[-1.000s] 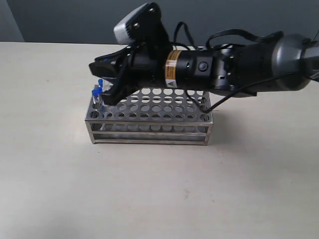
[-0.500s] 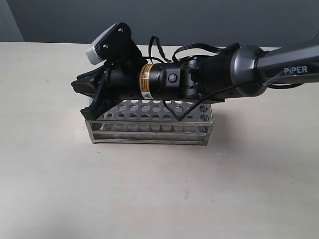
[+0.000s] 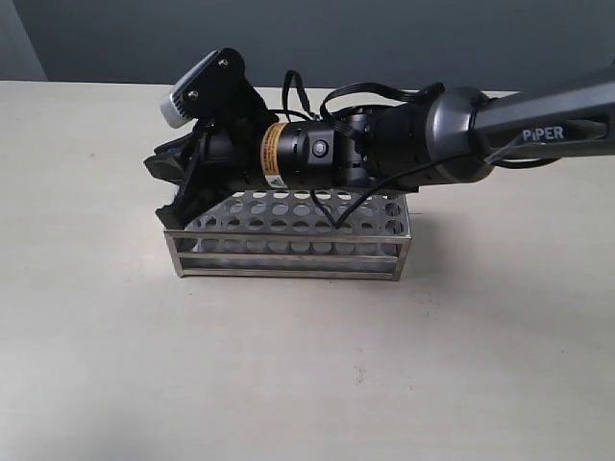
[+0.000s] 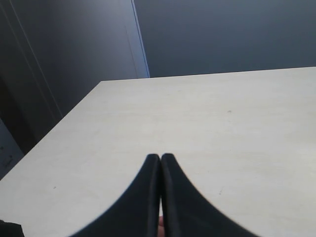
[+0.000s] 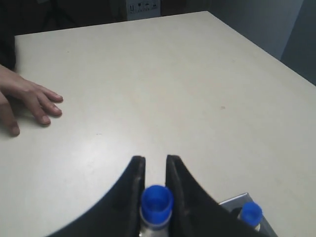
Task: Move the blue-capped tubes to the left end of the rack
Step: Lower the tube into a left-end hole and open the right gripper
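The steel rack [image 3: 288,236] stands mid-table in the exterior view. My right gripper [image 3: 173,190] reaches across and sits low over the rack's left end, hiding the tubes there. In the right wrist view, the right gripper [image 5: 154,159] has its jaws pressed against both sides of a blue-capped tube [image 5: 157,200]. A second blue-capped tube [image 5: 251,213] stands beside it at the rack's corner [image 5: 234,201]. The other tubes are hidden. My left gripper [image 4: 161,156] is shut and empty over bare table, out of the exterior view.
A person's hand [image 5: 27,101] rests flat on the table beyond the rack, seen in the right wrist view. The table edge [image 4: 59,123] and a dark wall [image 4: 222,34] show in the left wrist view.
My right gripper has moved left and dropped lower over the rack's left end. The blue caps visible there a second ago are now covered by it.
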Available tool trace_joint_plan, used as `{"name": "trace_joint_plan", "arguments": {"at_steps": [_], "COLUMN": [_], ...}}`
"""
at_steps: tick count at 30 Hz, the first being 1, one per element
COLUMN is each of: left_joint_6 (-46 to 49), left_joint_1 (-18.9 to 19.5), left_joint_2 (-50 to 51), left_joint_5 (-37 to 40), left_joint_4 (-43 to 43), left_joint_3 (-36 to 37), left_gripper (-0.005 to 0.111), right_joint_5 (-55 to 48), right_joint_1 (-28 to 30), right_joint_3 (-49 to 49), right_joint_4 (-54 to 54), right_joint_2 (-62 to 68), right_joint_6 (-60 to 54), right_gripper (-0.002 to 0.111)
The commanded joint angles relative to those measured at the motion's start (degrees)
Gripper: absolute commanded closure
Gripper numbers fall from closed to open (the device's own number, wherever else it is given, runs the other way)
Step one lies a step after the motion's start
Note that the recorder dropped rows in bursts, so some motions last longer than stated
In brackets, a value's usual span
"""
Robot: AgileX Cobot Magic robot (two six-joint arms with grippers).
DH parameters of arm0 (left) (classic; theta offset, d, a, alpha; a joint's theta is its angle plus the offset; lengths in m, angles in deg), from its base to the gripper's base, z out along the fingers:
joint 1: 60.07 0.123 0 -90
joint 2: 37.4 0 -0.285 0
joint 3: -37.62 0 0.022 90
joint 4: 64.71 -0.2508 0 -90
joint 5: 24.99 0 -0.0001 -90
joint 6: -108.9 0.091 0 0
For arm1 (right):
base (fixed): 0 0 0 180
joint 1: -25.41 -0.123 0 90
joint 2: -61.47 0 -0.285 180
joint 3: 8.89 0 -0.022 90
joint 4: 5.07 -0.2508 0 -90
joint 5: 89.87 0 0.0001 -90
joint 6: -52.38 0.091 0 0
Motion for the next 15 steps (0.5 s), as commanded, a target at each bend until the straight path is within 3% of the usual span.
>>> {"name": "trace_joint_plan", "arguments": {"at_steps": [1,5,11,15], "left_joint_6": [-0.03,-0.03,-0.03,-0.03], "left_joint_1": [-0.15,-0.15,-0.15,-0.15], "left_joint_2": [-0.30,-0.30,-0.30,-0.30], "left_joint_5": [-0.09,-0.09,-0.09,-0.09], "left_joint_4": [-0.12,-0.12,-0.12,-0.12], "left_joint_3": [-0.18,-0.18,-0.18,-0.18], "left_gripper": [0.106,0.106,0.106,0.106], "right_joint_5": [-0.95,-0.17,0.61,1.13], "right_joint_1": [0.14,0.14,0.14,0.14], "right_joint_3": [0.40,0.40,0.40,0.40], "right_joint_4": [0.27,-0.22,-0.22,-0.63], "right_joint_2": [0.99,2.92,4.28,4.04], "right_joint_6": [-0.74,-0.74,-0.74,-0.74], "right_gripper": [0.109,0.106,0.074,0.073]}}
